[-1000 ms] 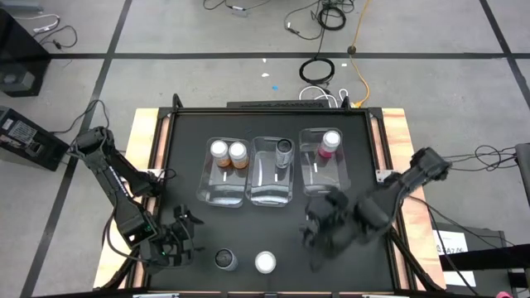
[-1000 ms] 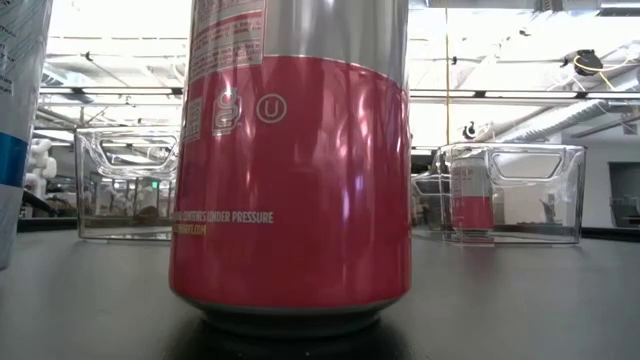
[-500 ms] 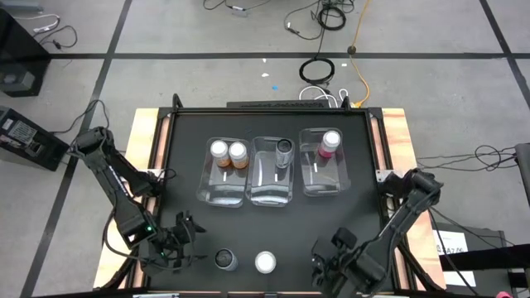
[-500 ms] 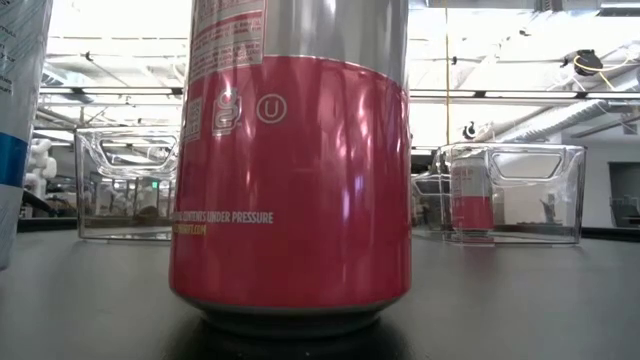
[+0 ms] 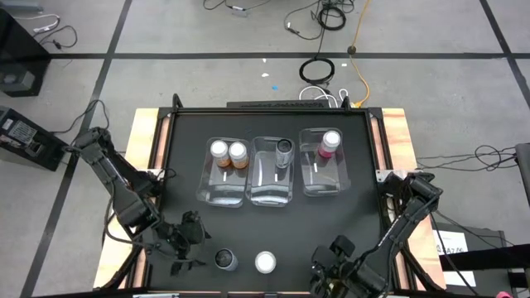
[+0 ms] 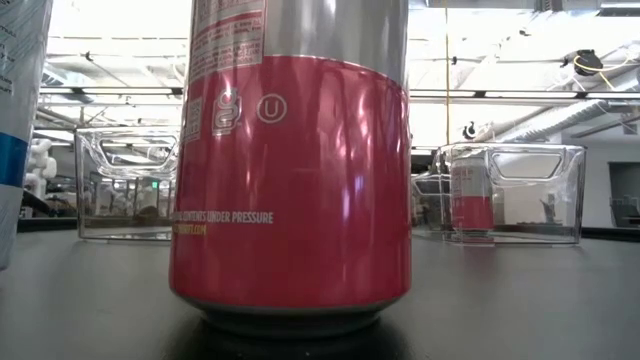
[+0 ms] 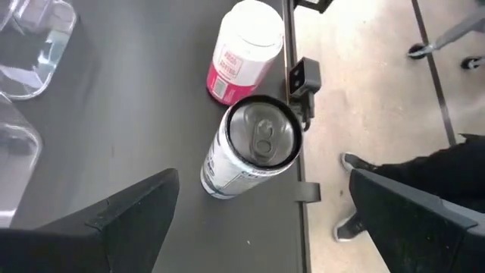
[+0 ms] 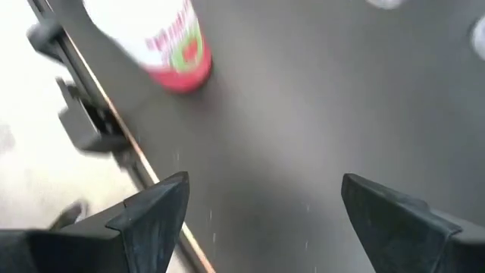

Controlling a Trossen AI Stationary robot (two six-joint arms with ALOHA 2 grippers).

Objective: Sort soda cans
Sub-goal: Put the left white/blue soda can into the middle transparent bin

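Overhead, two orange cans inside the left bin.

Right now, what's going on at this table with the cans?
A two-armed robot is sorting soda cans into three clear bins. Two orange cans sit in the left bin, a dark can in the middle bin, and a pink can in the right bin. A dark can and a pink can wait at the near edge. The left hand is open beside the dark one; the right hand is open, holding nothing.
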